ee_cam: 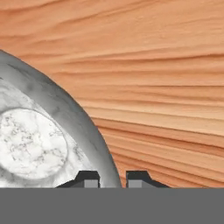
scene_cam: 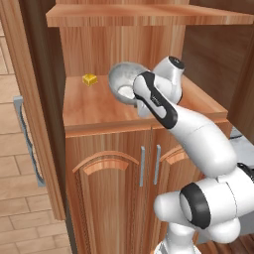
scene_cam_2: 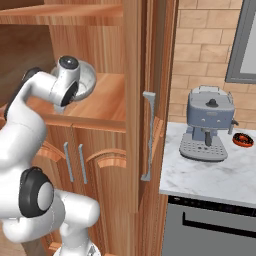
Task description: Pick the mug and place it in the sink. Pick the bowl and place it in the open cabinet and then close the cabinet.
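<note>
On the cabinet (scene_cam: 114,106) shelf, the gripper (ee_cam: 113,178) pinches the bowl (ee_cam: 39,140) rim between narrow fingers; best spread them fully, then back straight out.

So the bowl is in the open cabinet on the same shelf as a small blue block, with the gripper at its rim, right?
Not quite: the block is yellow, not blue, as the left base view shows. The rest holds: the bowl sits on that shelf of the open cabinet, and the hand view shows the gripper at the bowl's rim.
</note>
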